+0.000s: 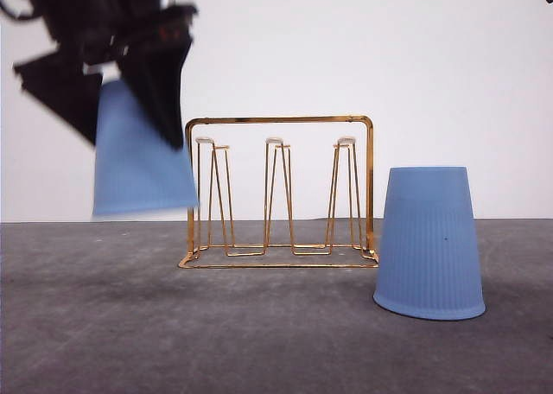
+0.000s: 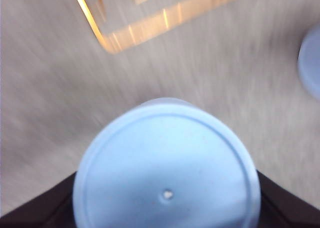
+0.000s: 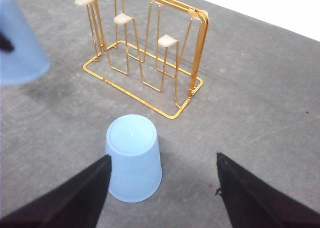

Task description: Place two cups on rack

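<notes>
My left gripper [image 1: 117, 109] is shut on a light blue ribbed cup [image 1: 138, 156] and holds it upside down in the air, slightly tilted, just left of the rack. The left wrist view shows that cup's flat base [image 2: 167, 168] between the dark fingers [image 2: 45, 210]. The gold wire rack [image 1: 281, 191] stands mid-table with three white-tipped prongs, all bare. The second cup [image 1: 429, 243] stands upside down on the table to the right of the rack. My right gripper [image 3: 165, 160] hangs open above that cup [image 3: 133, 158], which is well away from the fingers, and nothing is between the fingers.
The table [image 1: 259, 333] is dark grey with a white wall behind. In the right wrist view the rack [image 3: 145, 53] stands beyond the standing cup, and the held cup [image 3: 20, 43] is at the frame's edge. The left wrist view is motion-blurred.
</notes>
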